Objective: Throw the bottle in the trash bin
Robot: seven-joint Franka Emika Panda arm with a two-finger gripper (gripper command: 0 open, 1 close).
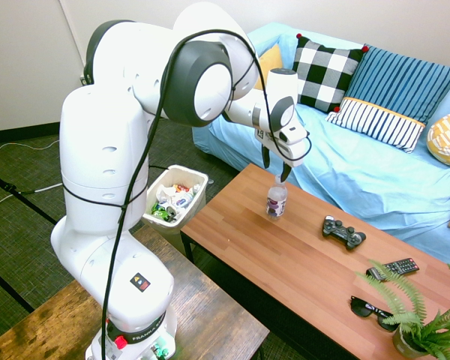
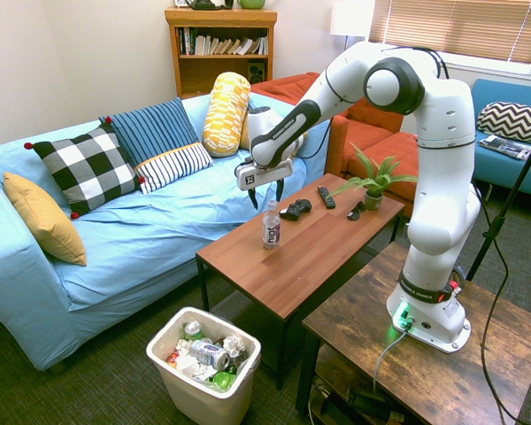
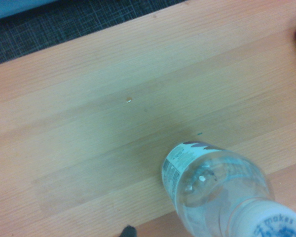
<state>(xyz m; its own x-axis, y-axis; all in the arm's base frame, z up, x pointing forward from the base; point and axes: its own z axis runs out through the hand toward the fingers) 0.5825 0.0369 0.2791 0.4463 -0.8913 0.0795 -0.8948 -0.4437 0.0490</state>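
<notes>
Step in hand: the approach to the grasp; the bottle is not yet held and nothing has gone toward the bin.
Bottle (image 2: 271,224): stands upright on the wooden coffee table (image 2: 319,257), near the sofa-side edge, white cap up, dark label around its middle. In the wrist view it shows close by, cap (image 3: 271,222) nearest the camera.
Gripper (image 2: 265,192): poised just above the cap, fingers spread apart to either side, holding nothing.
Trash bin (image 2: 203,367): on the floor off the end of the table, already part full of cans and crumpled litter, well apart from the bottle.
Next move calls for: lowering straight down so the fingers straddle the neck or body, closing firmly, then lifting clear and carrying it over the table's end to the bin.
Nearby: a game controller (image 2: 295,209) and a remote (image 2: 326,197) lie further along the table, out of the way.
</notes>
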